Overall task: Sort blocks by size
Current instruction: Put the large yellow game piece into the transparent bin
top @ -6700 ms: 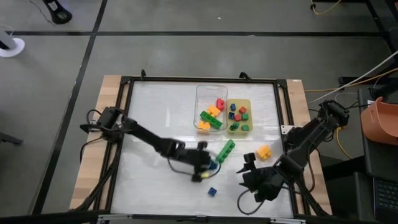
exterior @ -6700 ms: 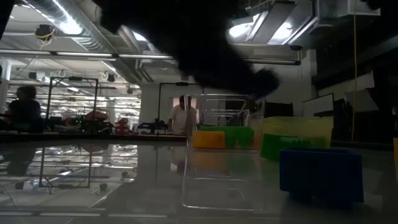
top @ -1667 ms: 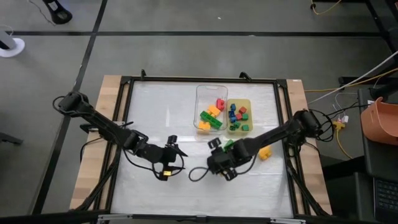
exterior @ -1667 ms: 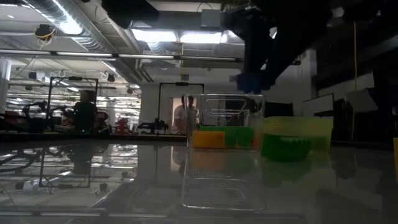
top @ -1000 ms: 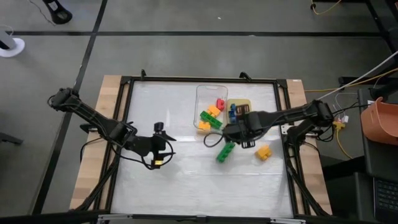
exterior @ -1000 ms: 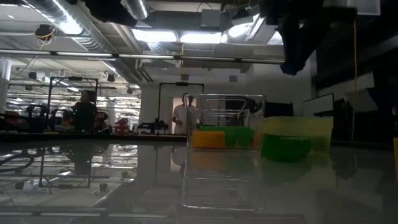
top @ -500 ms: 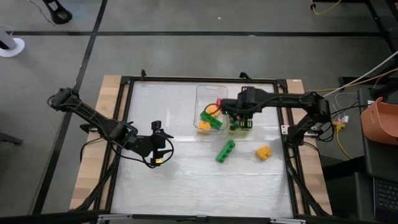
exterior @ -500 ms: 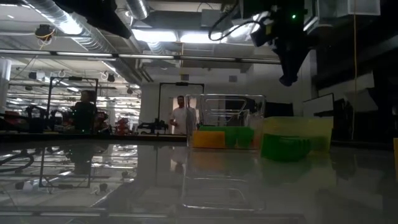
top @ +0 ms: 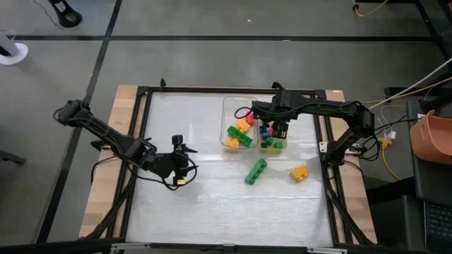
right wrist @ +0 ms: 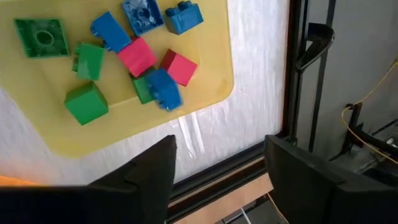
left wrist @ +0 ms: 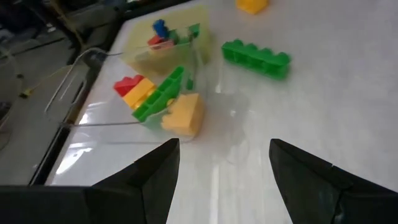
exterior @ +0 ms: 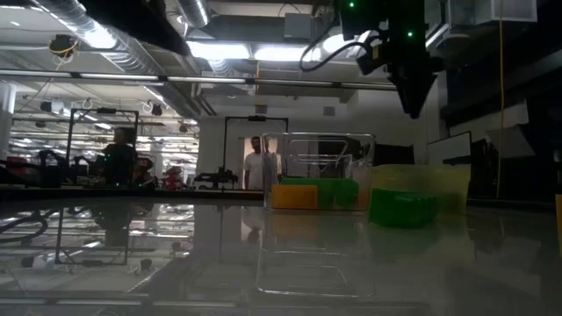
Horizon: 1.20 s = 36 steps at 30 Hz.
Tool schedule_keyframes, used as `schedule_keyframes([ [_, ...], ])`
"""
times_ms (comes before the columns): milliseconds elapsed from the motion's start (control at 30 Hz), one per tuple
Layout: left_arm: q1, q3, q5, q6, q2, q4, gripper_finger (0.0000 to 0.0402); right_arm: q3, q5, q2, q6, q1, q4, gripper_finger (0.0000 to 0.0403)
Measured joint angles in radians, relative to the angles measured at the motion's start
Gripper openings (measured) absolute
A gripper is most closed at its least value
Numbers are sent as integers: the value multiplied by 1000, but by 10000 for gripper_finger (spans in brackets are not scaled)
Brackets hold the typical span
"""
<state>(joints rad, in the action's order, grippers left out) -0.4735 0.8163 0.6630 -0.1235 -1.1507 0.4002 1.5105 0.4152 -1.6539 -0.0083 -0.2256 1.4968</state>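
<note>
A clear rectangular plastic tray (top: pixel 229 106) and a yellow rectangular plastic tray (top: pixel 280 146) sit side by side, touching, on the white table top (top: pixel 183 204), which a black metal frame (top: pixel 212 89) borders. An orange bucket (top: pixel 432 134) stands off the table's right side. In the room behind, two people (exterior: pixel 256 164) stand far off.

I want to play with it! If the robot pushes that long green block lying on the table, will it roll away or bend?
Probably not. The long green block looks like hard plastic, so it should stay stiff. It lies flat on the table on a long side, with studs along one side, so it would likely slide or spin, not roll. It looks small, so probably light.
</note>
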Motion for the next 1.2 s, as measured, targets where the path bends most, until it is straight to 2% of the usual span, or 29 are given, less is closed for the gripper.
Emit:
schedule_keyframes([
  [67,19,-43,16,12,9,-52,235,0,-21,1,-16,0,8,250],
  [133,52,-86,19,20,20,-105,235,-1,-85,15,-73,2,14,253],
  [267,124,-152,19,-16,52,-146,235,-1,-246,95,-138,2,-15,254],
  [333,159,-178,15,-19,65,-174,235,-19,-283,152,-148,3,-36,254],
  [433,207,-200,-16,-19,66,-230,235,-110,-354,269,-107,4,-68,255],
  [633,269,-237,-126,12,66,-351,235,-388,-527,496,108,18,-150,255],
  [733,282,-237,-146,20,66,-389,235,-519,-539,571,196,70,-154,255],
  [867,287,-237,-149,20,65,-431,235,-655,-540,629,256,194,-165,255],
  [1033,286,-237,-150,4,65,-465,235,-753,-536,635,272,351,-235,255],
  [1200,286,-237,-151,-53,65,-472,235,-829,-449,628,268,449,-315,255],
])
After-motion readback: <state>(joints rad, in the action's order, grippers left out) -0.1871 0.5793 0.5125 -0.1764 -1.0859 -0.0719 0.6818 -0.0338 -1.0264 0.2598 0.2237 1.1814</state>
